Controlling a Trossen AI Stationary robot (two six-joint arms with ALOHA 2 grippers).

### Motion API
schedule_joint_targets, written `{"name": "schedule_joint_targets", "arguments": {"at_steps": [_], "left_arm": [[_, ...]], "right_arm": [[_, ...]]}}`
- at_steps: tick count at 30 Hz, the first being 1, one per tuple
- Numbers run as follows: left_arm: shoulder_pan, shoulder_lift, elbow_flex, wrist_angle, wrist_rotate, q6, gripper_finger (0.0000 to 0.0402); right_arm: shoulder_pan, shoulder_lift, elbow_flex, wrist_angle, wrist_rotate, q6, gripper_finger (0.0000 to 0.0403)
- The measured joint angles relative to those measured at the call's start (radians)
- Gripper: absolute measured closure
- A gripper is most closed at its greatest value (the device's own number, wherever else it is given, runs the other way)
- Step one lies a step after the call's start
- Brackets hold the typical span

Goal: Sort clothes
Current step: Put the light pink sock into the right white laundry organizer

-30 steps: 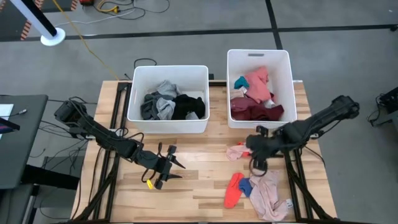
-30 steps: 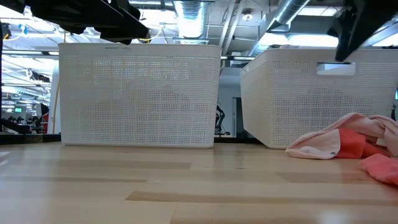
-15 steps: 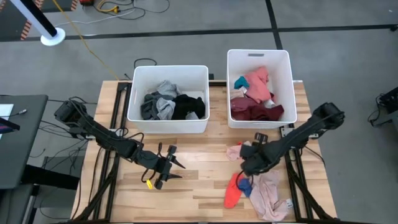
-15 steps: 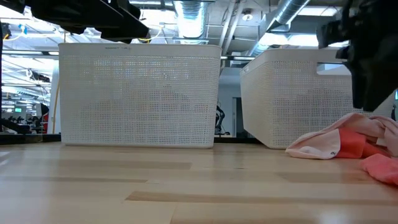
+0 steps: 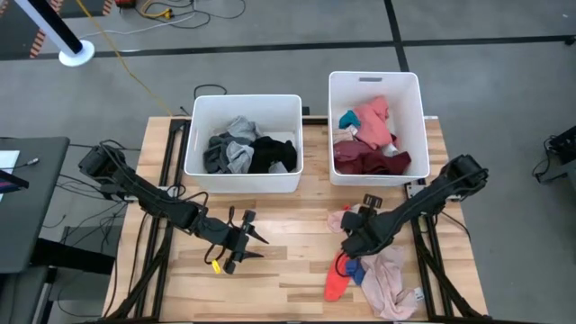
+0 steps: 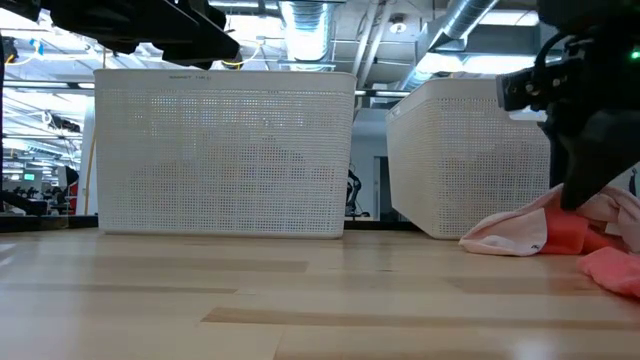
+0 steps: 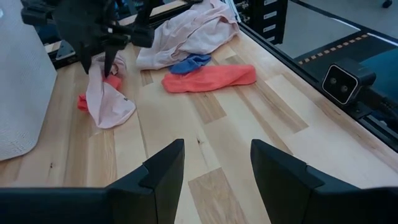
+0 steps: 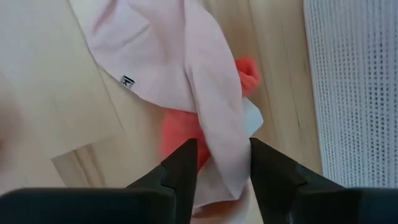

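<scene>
R gripper (image 8: 219, 163) is down on the small pale-pink garment (image 8: 186, 68) lying on the table in front of the right bin (image 5: 374, 126). A fold of the cloth runs between its fingers, long axis roughly along the reach, orange piece just under. Jaws part-closed around the fold, not pinched yet; firm grip can't be told. L gripper (image 5: 236, 245) is open, empty, well apart, waiting. R arm is clearly nearer.
</scene>
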Motion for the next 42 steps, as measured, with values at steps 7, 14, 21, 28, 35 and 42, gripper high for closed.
{"name": "schedule_joint_targets", "arguments": {"at_steps": [7, 14, 21, 28, 35, 42], "left_arm": [[0.000, 0.000, 0.000, 0.003, 0.000, -0.002, 0.0223], [0.000, 0.000, 0.000, 0.016, 0.000, 0.002, 0.0223], [0.004, 0.000, 0.000, 0.131, -0.018, 0.080, 0.0223], [0.041, 0.000, 0.000, 0.329, -0.023, 0.178, 0.0223], [0.099, 0.000, 0.011, 0.432, 0.042, 0.222, 0.0223], [0.094, -0.001, 0.035, 0.379, -0.056, 0.206, 0.0223]], "right_arm": [[0.000, 0.007, 0.000, -0.017, 0.000, 0.016, 0.0368], [0.008, -0.019, 0.042, -0.026, 0.001, 0.015, 0.0395], [0.060, -0.073, 0.174, -0.025, 0.104, -0.017, 0.0401], [0.102, -0.079, 0.296, -0.016, 0.215, -0.074, 0.0402], [0.119, -0.079, 0.386, 0.046, 0.317, -0.217, 0.0402], [0.116, -0.079, 0.458, 0.130, 0.348, -0.385, 0.0403]]}}
